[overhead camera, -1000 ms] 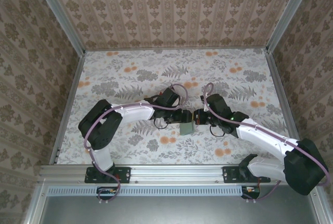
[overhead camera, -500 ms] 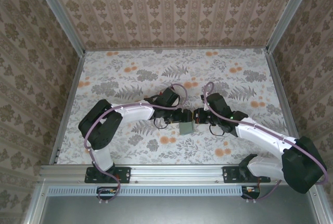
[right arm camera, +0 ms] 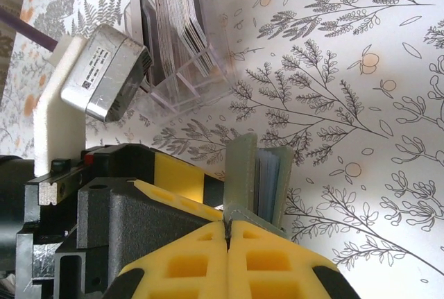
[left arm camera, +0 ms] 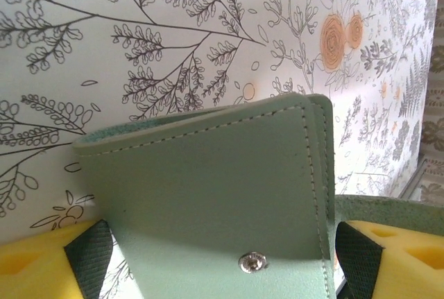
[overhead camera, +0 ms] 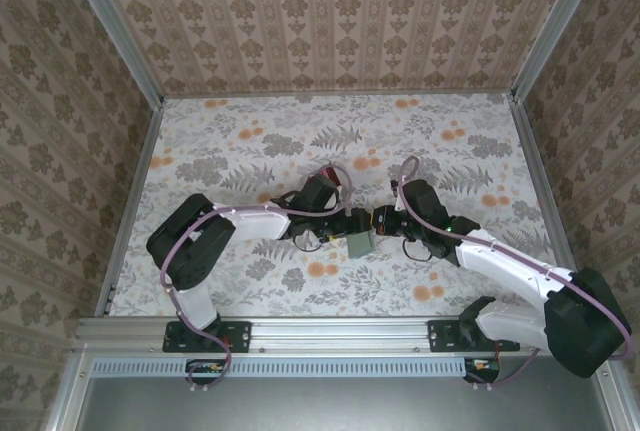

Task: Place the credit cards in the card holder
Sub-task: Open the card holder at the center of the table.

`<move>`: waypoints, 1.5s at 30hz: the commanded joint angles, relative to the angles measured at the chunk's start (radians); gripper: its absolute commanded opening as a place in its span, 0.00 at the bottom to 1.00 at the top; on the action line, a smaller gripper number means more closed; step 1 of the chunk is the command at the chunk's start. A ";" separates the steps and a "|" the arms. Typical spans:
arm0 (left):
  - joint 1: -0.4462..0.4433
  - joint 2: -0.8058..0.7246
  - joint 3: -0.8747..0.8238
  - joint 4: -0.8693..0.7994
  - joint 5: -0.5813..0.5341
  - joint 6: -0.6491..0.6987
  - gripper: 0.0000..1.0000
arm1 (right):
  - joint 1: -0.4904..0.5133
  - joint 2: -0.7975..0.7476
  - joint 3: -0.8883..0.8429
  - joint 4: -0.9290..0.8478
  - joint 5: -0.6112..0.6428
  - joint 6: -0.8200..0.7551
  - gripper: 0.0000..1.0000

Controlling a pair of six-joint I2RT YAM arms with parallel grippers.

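Noted one clear rack [right arm camera: 194, 84] on the table left of the card holder [overhead camera: 360, 244], packed with credit cards [right arm camera: 177, 14] standing on edge; too tight to count. Logged left gripper [left arm camera: 222, 257] open across the holder's snap face, between holder and rack. Logged right gripper [right arm camera: 227, 233] pinched on one flap. Counted one holder, mid-table, edge-up, open side facing right; long axis unclear.

Grey ferns and orange blossoms pattern the tabletop [overhead camera: 250, 151] under the left gripper [overhead camera: 350, 225] and right gripper [overhead camera: 383, 221]. Beige damask walls [overhead camera: 340, 21] stand beyond and beside them, and an aluminium rail [overhead camera: 330, 328] runs behind. The light is soft.
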 commanded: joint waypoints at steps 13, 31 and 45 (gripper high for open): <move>0.007 -0.026 -0.064 0.084 0.015 -0.028 0.75 | -0.013 -0.050 -0.045 0.114 -0.114 0.081 0.00; 0.080 -0.126 -0.132 0.022 0.007 0.031 0.26 | -0.080 0.069 -0.105 0.094 -0.031 0.033 0.00; 0.096 -0.212 -0.301 0.083 -0.012 0.017 0.27 | -0.155 0.174 -0.115 0.069 0.026 0.004 0.08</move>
